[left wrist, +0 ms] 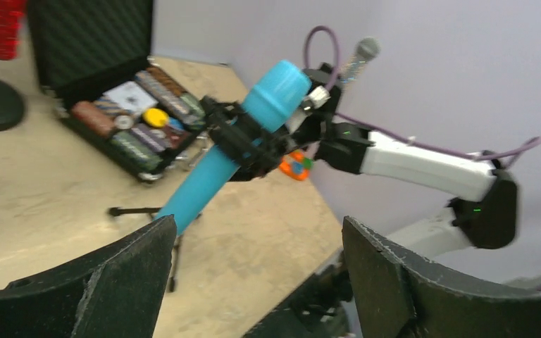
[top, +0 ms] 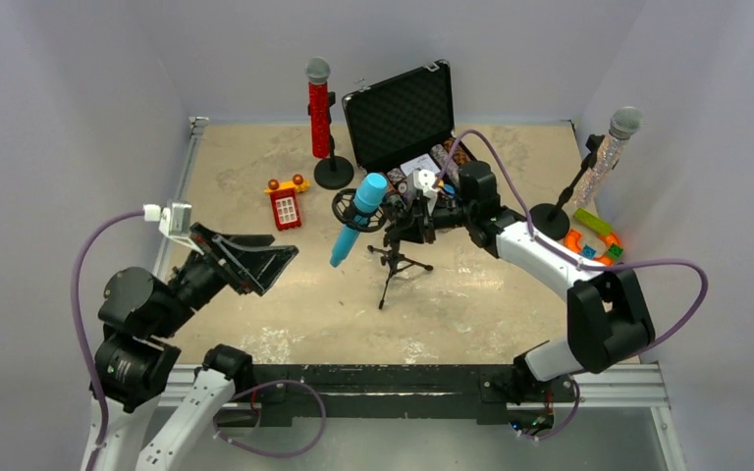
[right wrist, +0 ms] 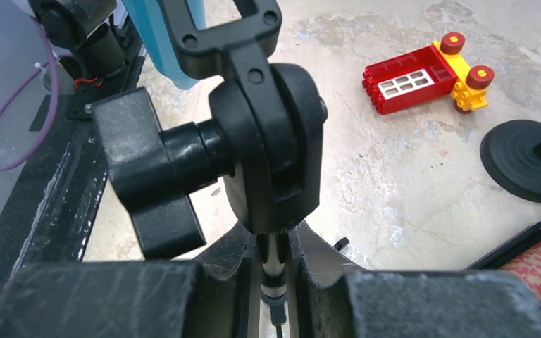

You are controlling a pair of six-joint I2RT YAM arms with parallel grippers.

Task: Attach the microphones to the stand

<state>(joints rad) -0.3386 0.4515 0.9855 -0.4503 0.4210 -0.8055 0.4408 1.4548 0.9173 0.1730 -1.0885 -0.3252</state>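
Both arms have white link shells and black round joint housings. Left arm (top: 133, 306) sits at 7 o'clock in the overhead view, right arm (top: 604, 319) at 4 o'clock. A purple cable (top: 80, 294) loops along each. Left fingers (left wrist: 113, 289) are black wedges with scuffed grey edges. Small green light (left wrist: 476, 208) on the right arm's black joint.

Robot lab, enclosed test cell.

Evidence:
- Plain pale walls (top: 79, 98) close in three sides.
- A scuffed beige worktop (top: 255, 167) is edged with aluminium rail (top: 638, 378).
- The left arm (top: 147, 314) and right arm (top: 540, 255) are bolted to a black bar (top: 383, 378) at the near edge.
- Purple cables (top: 682, 270) loop loose along both arms, and a camera is mounted at each wrist.
- Mixed, unrelated props sit on the worktop: toy brick car, open chip case (top: 400, 113), blocks (top: 594, 240), red microphone (top: 319, 118).
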